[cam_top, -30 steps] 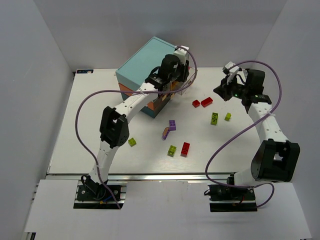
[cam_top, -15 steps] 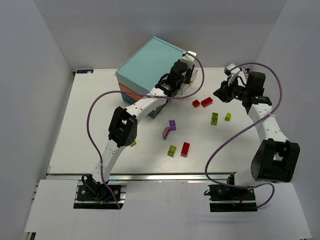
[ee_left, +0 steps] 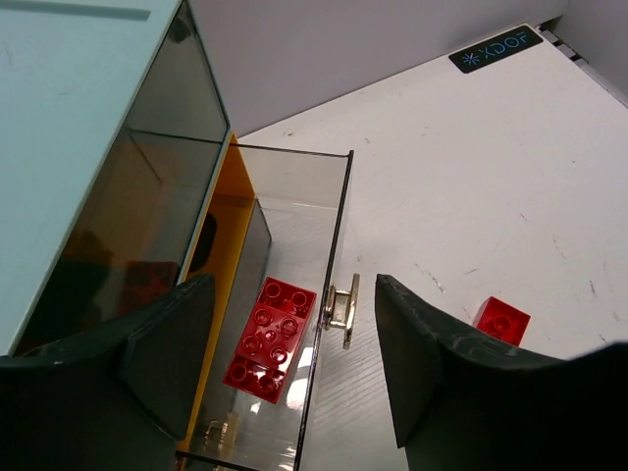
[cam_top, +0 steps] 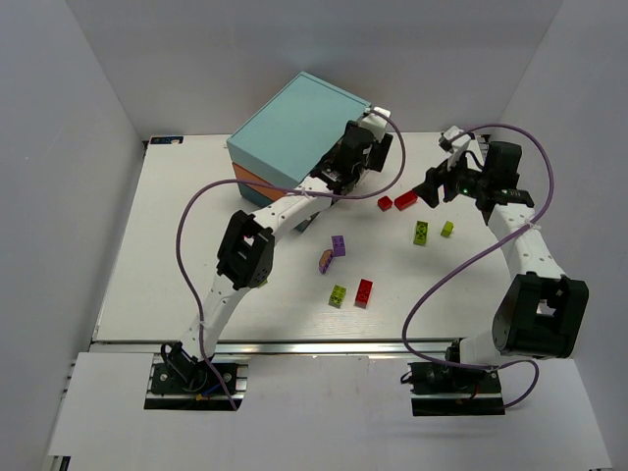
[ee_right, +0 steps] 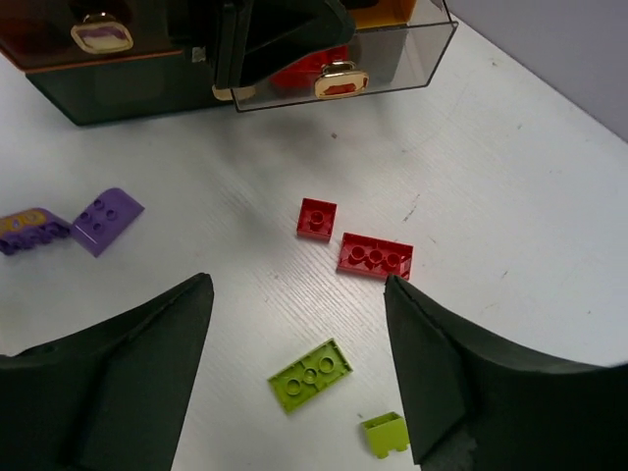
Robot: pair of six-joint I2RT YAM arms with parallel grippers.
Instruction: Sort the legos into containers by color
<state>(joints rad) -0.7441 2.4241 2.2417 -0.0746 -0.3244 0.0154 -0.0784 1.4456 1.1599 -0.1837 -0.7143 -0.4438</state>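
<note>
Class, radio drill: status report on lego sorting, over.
Left pincer, right pincer open, empty. One red lego in open drawer. Loose legos on table. Left pincer above drawer.

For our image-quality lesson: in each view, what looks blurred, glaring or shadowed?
Top external: even light, faint shadows under the legos. Left wrist: left end effector dark, soft-edged; glare on the drawer floor beside the red brick. Right wrist: right end effector blurred, legos sharp.

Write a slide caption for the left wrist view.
Left claw open above a clear drawer holding a red brick; a smaller red brick lies outside.
</note>
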